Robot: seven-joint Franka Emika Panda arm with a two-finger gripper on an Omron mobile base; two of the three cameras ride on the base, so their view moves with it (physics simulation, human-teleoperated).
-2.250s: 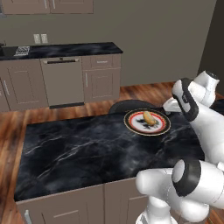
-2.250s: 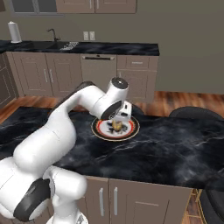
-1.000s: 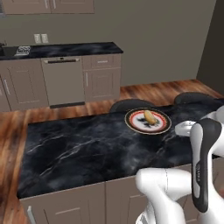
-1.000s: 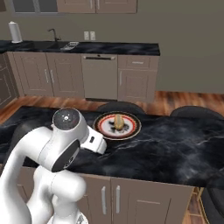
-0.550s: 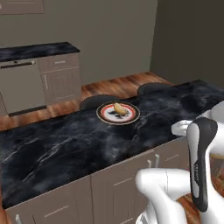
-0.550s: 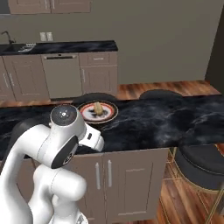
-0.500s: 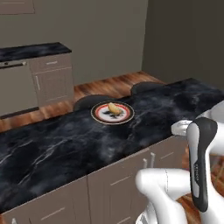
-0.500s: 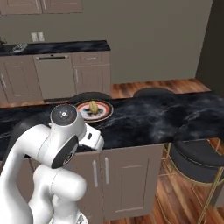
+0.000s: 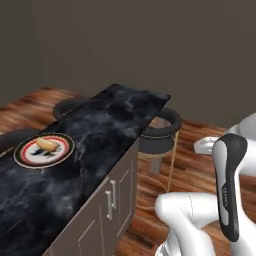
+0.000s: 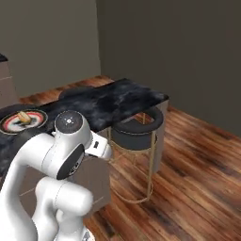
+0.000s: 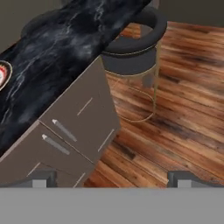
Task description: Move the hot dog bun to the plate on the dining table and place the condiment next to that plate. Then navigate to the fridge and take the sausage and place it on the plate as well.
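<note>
Bun (image 9: 46,144) sits on the red-rimmed plate (image 9: 23,159) on the dark surface (image 9: 110,118); the gripper (image 11: 109,178) is spread wide over the wooden floor (image 11: 183,109), holding nothing.

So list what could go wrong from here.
1. The condiment may have been skipped: the plate on the dining table holds the hot dog bun, with no bottle beside it.
2. The stool stands close to the base; turning could clip it.

Glossy marbled dining table (image 9: 115,117), wooden floor (image 10: 197,164)
</note>
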